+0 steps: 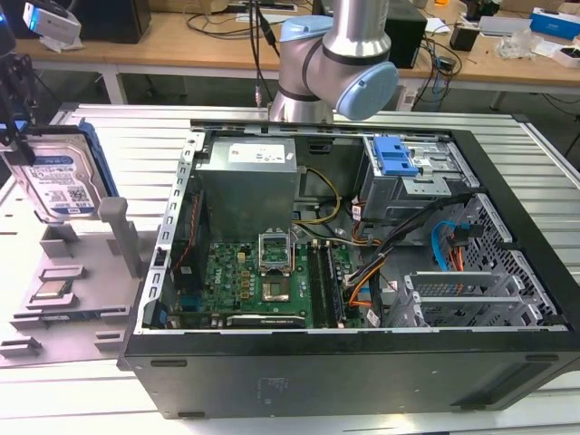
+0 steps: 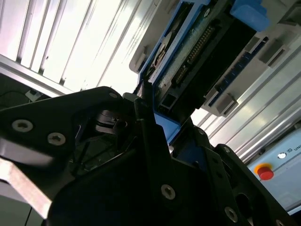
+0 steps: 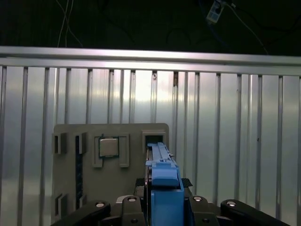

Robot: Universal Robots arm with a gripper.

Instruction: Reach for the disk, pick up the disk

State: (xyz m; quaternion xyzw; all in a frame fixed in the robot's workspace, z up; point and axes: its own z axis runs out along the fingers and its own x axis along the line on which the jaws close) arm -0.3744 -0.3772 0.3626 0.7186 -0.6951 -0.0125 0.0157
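Disk is a flat rectangular slab of silver metal with a blue-and-white label on its broad face and a blue plastic bracket along its edges. It stands on edge between the fingers of my pincer and hangs down from the grip, clear of the tray beneath.

In the second wrist view its underside shows a row of connector pins beside a dark strip. There my black fingers bear on the bracket from both sides. My pincer is closed on the disk, parted no wider than the disk is thick. In the first wrist view I see the disk edge-on, a narrow blue strip running away from my pincer toward a rectangular slot in the tray.

The tray is matt grey plastic, cut with recesses and carrying an upright post. A small square silver chip lies in one recess, below my pincer and just beside the line of the disk. Under the tray is a table of bright ribbed aluminium slats. An open black computer case sits well apart from my pincer.
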